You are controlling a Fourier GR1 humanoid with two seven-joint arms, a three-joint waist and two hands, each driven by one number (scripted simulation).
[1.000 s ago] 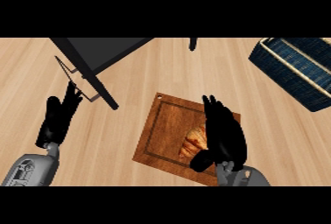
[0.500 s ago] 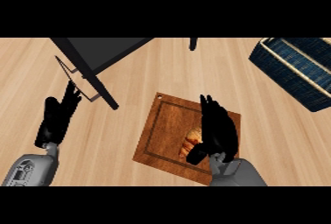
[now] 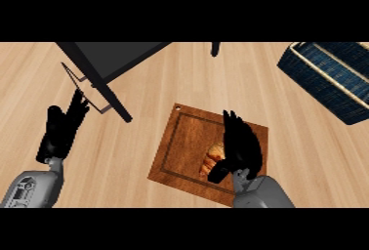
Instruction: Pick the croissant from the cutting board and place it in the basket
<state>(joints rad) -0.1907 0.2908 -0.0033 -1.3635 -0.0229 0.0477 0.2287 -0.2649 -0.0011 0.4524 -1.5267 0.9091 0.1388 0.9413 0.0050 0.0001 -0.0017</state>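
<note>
Early stage, nothing moved yet. Croissant (image 3: pixel 213 159) lies on the board (image 3: pixel 189 146), right-of-centre, partly hidden by my right robot hand (image 3: pixel 239 146). That robot hand sits over it from the 3 o'clock side, fingers straight and pointing to 12, thumb down by the croissant's lower end; released, not curled round it. No lift visible. My left robot hand (image 3: pixel 60 130) rests released on the counter (image 3: pixel 180 83) at 9 o'clock, well apart from the board. Basket (image 3: pixel 333 78) sits at 1 to 2 o'clock, far corner. Left to do, I judge: close on croissant, lift, carry to basket, let go.
</note>
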